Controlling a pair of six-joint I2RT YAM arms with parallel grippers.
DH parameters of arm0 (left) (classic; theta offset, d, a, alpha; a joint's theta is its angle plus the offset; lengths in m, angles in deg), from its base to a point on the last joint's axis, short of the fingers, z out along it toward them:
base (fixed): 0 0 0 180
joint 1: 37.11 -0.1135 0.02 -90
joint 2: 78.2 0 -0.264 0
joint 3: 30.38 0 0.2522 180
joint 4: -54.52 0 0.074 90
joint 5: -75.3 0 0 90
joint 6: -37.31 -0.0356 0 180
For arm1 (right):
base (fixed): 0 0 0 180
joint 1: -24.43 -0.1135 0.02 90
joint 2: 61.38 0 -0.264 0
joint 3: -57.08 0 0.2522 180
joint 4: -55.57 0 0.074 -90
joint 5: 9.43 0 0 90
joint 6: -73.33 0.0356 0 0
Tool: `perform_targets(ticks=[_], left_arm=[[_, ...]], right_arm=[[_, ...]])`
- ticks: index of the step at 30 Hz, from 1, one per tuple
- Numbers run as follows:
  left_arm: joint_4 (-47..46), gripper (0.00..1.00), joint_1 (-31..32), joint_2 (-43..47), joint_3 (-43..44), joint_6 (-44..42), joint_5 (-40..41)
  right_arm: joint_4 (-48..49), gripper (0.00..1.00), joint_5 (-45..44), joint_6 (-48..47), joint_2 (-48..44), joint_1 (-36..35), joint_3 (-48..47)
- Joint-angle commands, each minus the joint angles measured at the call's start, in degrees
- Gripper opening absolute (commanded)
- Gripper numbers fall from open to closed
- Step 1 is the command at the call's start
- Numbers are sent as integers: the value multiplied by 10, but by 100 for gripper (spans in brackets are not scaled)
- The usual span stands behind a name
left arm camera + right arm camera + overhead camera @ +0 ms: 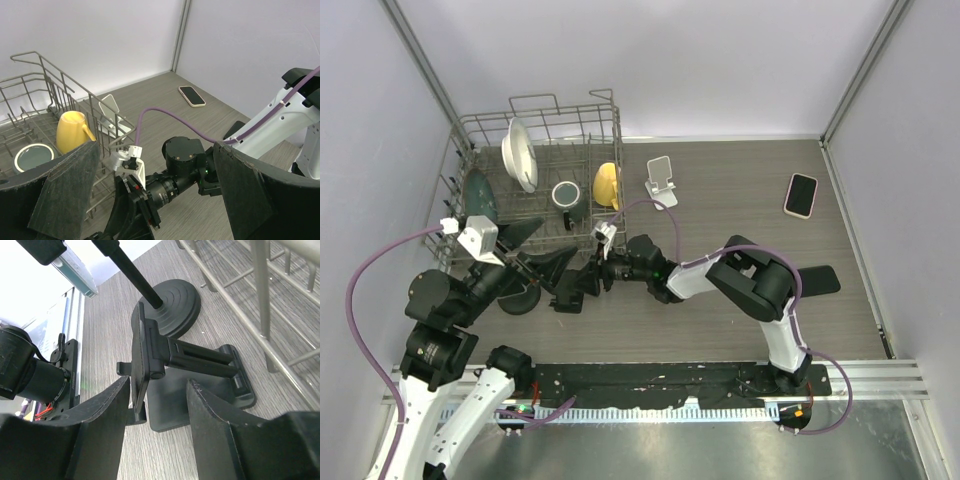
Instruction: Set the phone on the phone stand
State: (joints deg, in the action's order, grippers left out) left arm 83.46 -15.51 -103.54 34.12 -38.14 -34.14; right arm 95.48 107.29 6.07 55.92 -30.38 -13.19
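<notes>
Right claw apart, straddling the phone stand; left claw apart; we judge a snagging finger could topple it.

Count — phone 2 | white stand 1 | black stand 2 | dish rack 1 | yellow cup 1

Phone on table, far right of stand before rack
</notes>
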Motion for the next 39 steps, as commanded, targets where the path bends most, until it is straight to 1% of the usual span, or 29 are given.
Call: perform_targets(ticks=[1, 5, 7, 11, 15, 19, 23, 27, 29, 31, 32, 33, 34, 35, 37, 38, 39], left_arm=[[-27, 100, -3, -3, 1, -1, -10], [-28, 100, -2, -1, 1, -1, -10], [-29, 100, -3, -1, 1, -1, -10], [-30, 100, -3, -5, 0, 0, -13], [-30, 100, -3, -8, 0, 2, -17], [-31, 100, -2, -5, 0, 3, -19], [-31, 100, -3, -6, 0, 3, -19], [-32, 100, -4, -6, 0, 4, -21], [-34, 100, -4, -5, -3, 5, -21], [-39, 100, -3, -8, -6, 7, -20], [-41, 100, -3, -10, -8, 8, -20], [-40, 100, -4, -12, -8, 8, -21], [-41, 100, -3, -16, -8, 8, -19], [-39, 100, -2, -17, -9, 7, -14], [-37, 100, 0, -19, -10, 4, -6], [-36, 100, 1, -18, -11, 2, 0], [-36, 100, 2, -17, -12, 0, 9]], right_arm=[[-5, 55, -28, -11, -45, -3, 12], [-27, 55, -47, -16, -68, -3, 26], [-37, 55, -64, -19, -73, -3, 28], [-51, 54, -70, -23, -68, -3, 17], [-61, 49, -88, -21, -71, -3, 14], [-96, 44, -126, -31, -84, -3, 12], [-127, 38, -183, -37, -102, -3, 14], [-151, 38, -200, -37, -127, -5, 21], [-167, 40, -212, -37, -160, -7, 30], [-208, 43, -239, -34, -195, -12, 49], [-245, 45, -250, -29, -237, -13, 58], [-268, 47, -293, -20, -257, -13, 67], [-296, 48, -311, -9, -277, -12, 82], [-357, 52, -333, -1, -302, -12, 89], [-434, 55, -405, 14, -361, -11, 99], [-504, 57, -429, 40, -379, -11, 104], [-530, 58, -446, 52, -424, -9, 112]])
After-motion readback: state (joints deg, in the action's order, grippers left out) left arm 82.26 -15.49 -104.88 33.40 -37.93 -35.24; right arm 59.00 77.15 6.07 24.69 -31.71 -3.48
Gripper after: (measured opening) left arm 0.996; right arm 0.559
